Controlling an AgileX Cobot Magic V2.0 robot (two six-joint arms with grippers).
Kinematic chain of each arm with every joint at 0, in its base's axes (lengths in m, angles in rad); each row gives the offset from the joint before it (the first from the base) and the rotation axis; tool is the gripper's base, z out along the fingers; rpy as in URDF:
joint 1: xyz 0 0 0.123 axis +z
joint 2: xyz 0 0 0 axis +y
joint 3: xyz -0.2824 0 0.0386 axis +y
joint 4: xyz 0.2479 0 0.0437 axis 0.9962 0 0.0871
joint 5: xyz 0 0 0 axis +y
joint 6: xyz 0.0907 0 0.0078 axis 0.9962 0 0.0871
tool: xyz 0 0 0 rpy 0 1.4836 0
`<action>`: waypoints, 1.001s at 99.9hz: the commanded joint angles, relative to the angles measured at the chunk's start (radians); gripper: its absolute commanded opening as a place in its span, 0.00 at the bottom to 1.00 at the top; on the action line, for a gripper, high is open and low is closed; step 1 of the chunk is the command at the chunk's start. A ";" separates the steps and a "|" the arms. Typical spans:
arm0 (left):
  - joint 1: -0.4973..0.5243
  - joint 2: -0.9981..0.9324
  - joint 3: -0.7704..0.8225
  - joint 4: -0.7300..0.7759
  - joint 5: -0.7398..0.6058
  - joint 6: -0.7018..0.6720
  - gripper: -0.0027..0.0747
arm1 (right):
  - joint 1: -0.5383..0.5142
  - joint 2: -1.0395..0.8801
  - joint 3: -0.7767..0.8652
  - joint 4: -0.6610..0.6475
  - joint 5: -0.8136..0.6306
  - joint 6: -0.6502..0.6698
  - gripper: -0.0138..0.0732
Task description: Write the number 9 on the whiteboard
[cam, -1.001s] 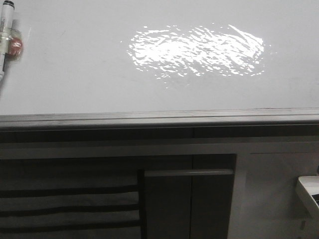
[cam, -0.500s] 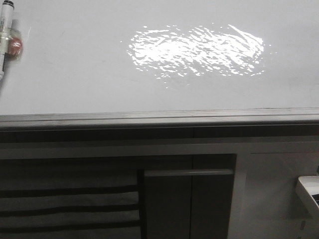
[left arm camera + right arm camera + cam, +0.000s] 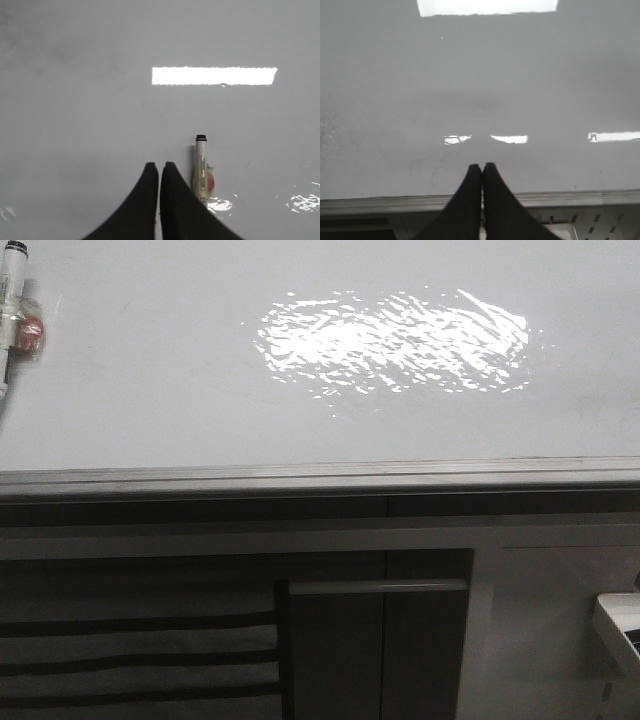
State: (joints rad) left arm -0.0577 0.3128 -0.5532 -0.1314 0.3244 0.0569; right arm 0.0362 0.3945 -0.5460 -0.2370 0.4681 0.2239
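Observation:
The whiteboard (image 3: 150, 390) is glossy white with a bright glare patch (image 3: 390, 340) and a grey metal rim (image 3: 300, 478). No number 9 shows on it. A white marker with a black cap and a red sticker (image 3: 12, 310) lies on the board at the far left. In the left wrist view my left gripper (image 3: 159, 166) is shut and empty, just beside the marker (image 3: 201, 167) and apart from it. My right gripper (image 3: 482, 166) is shut and empty, over the board's (image 3: 520, 75) near rim (image 3: 595, 197). Neither gripper shows in the front view.
Grey cabinet panels (image 3: 380, 640) and dark striped slats (image 3: 140, 660) sit below the board's rim. A white object (image 3: 620, 625) pokes in at the lower right. A perforated white part (image 3: 600, 220) lies under the rim in the right wrist view.

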 commanded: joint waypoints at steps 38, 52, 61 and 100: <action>0.004 0.018 -0.032 0.112 -0.062 -0.002 0.78 | 0.002 0.016 -0.037 -0.068 -0.097 -0.007 0.75; 0.004 0.018 -0.032 0.112 -0.062 -0.002 0.76 | 0.002 0.016 -0.037 -0.068 -0.097 -0.007 0.75; 0.004 0.018 -0.032 0.112 -0.062 -0.002 0.73 | 0.002 0.016 -0.037 -0.068 -0.097 -0.007 0.75; -0.035 0.067 -0.032 0.047 -0.060 0.002 0.61 | 0.002 0.016 -0.037 -0.064 -0.108 -0.007 0.75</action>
State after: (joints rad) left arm -0.0633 0.3371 -0.5532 -0.0708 0.3266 0.0569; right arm 0.0362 0.3945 -0.5460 -0.2812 0.4416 0.2239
